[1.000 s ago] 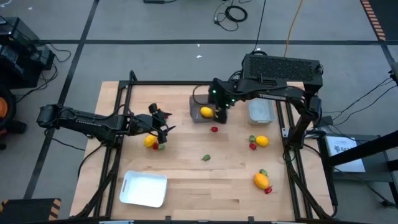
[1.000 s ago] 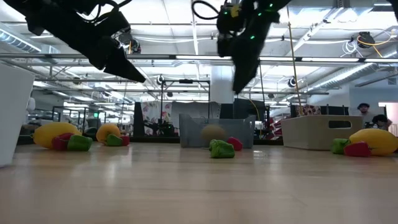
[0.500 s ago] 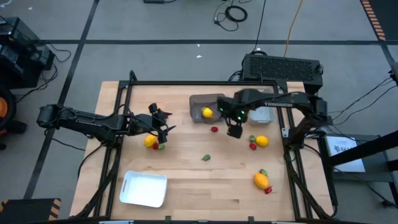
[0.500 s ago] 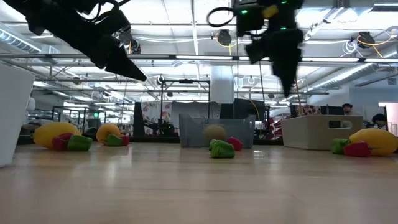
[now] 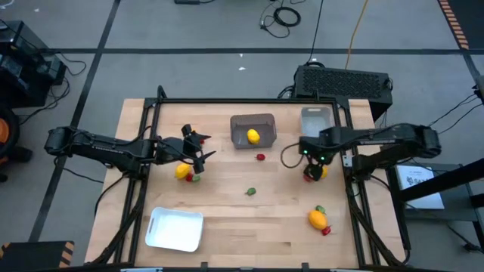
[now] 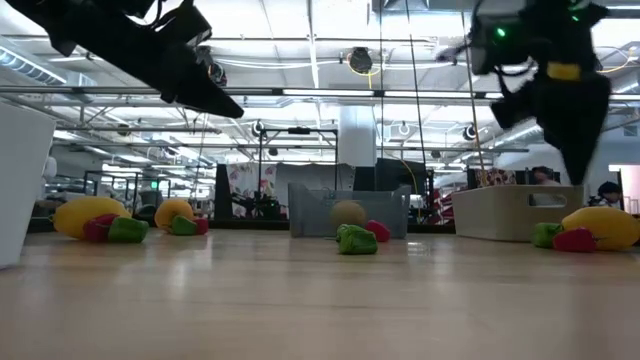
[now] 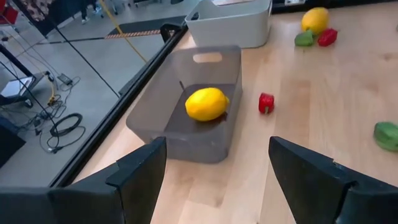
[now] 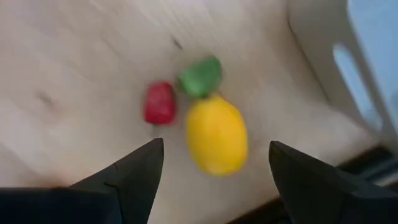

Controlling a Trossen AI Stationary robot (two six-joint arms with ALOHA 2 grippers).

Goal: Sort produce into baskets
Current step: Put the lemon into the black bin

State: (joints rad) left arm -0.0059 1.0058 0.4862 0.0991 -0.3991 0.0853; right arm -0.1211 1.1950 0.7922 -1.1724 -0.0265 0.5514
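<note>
Black right gripper (image 5: 313,168) hovered open above a yellow toy lemon (image 8: 216,134); left gripper (image 5: 198,149) waited open, empty.

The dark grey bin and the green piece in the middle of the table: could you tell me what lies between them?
In the high view, a small red piece lies on the wood between the dark grey bin and the green piece, close to the bin's near edge; otherwise the stretch is bare.

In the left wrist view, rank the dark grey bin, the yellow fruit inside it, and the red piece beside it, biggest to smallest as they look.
1. Dark grey bin
2. Yellow fruit
3. Red piece
</note>
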